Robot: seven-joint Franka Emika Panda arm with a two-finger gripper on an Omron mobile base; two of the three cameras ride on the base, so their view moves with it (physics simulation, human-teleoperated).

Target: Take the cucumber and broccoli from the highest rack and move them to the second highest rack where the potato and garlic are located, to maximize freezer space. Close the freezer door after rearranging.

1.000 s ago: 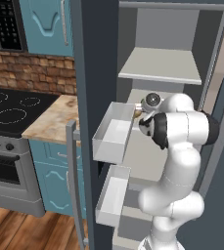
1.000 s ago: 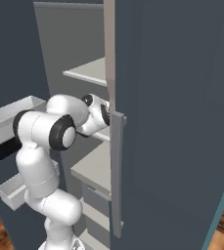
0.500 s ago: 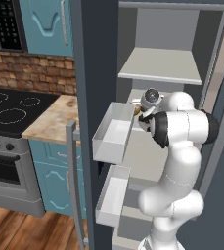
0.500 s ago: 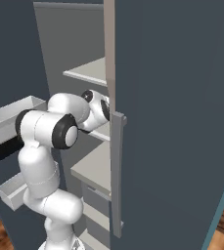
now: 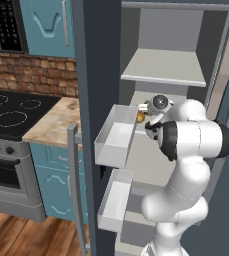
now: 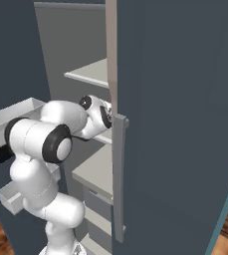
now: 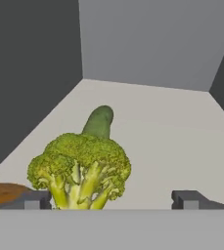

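In the hand view a green broccoli [image 7: 81, 168] stands upright on a pale rack floor [image 7: 172, 136]. A dark green cucumber [image 7: 99, 122] lies just behind it, pointing away. A brown potato [image 7: 3, 193] shows at the lower left edge. My gripper [image 7: 112, 200] is open, its fingertips [image 7: 35, 199] wide apart on either side of the broccoli, which sits nearer the left one. In the left base view my hand [image 5: 158, 105] reaches into the second highest rack, below the highest rack [image 5: 163, 67]. The garlic is hidden.
The open freezer door [image 5: 93, 100] carries two white bins [image 5: 117, 135] close to my arm's left. A stove [image 5: 6, 115] and tan counter [image 5: 51, 125] lie beyond it. In the right base view another tall door edge [image 6: 118, 174] stands right of the arm.
The arm has kept almost the same pose inside the second highest rack; the hand has shifted only slightly.
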